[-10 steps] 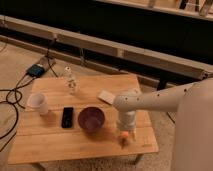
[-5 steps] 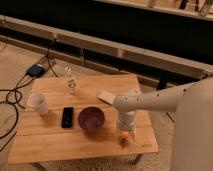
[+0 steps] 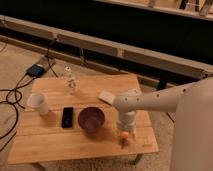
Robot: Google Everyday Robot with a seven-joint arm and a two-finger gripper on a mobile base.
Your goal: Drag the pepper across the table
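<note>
The room has a tan carpet floor (image 3: 17, 60) and a long dark wall (image 3: 125, 25) at the back, with black cords (image 3: 10, 97) and a small blue box (image 3: 36, 70) lying on the floor at the left. A low table with a light wooden plank top (image 3: 60, 142) stands in the middle. The robot's thick white arm (image 3: 155, 100) reaches over the table from the right. On the table sit a round dark purple bowl (image 3: 91, 119), a white cup (image 3: 39, 103), a clear bottle (image 3: 70, 82), a flat black phone-like slab (image 3: 67, 117) and a small white flat block (image 3: 106, 96). The gripper (image 3: 124, 139) points straight down near the table's front right edge, spread wide. The small orange pepper (image 3: 125, 134) is right at its tips, near the bowl.
</note>
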